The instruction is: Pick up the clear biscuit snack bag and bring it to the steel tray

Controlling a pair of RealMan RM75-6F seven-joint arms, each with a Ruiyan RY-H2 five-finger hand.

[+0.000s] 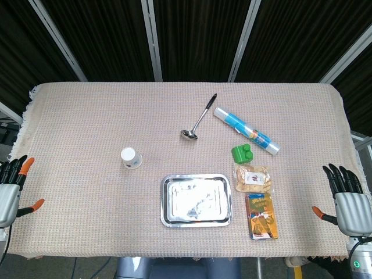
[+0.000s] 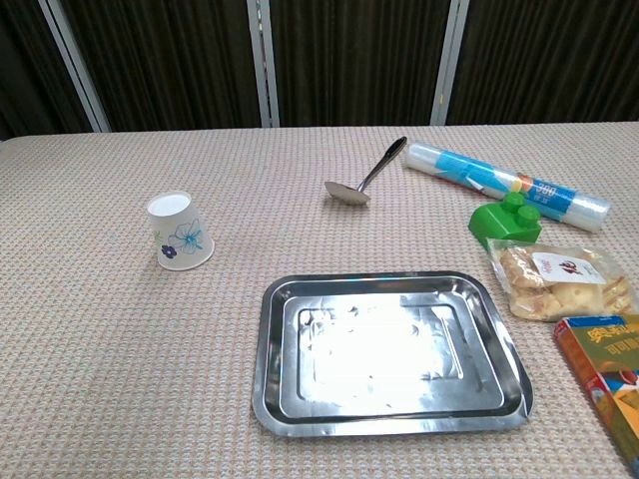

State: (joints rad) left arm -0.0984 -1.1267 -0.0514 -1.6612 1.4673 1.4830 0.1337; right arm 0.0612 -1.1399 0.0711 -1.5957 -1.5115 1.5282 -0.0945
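Observation:
The clear biscuit snack bag [image 1: 253, 178] [image 2: 559, 281] lies flat on the cloth just right of the steel tray [image 1: 196, 200] [image 2: 389, 354], which holds nothing. My left hand [image 1: 10, 189] hovers at the table's left edge with fingers spread and nothing in it. At the right edge, well right of the bag, my right hand [image 1: 347, 197] likewise has its fingers spread and holds nothing. Neither hand appears in the chest view.
A green block [image 1: 242, 153] [image 2: 507, 222] sits just behind the bag, an orange box [image 1: 262, 216] [image 2: 609, 384] just in front. Farther back lie a blue-white roll [image 1: 246, 130] [image 2: 504, 184] and a ladle [image 1: 198, 118] [image 2: 367, 178]. A paper cup [image 1: 131, 158] [image 2: 179, 232] lies left of the tray.

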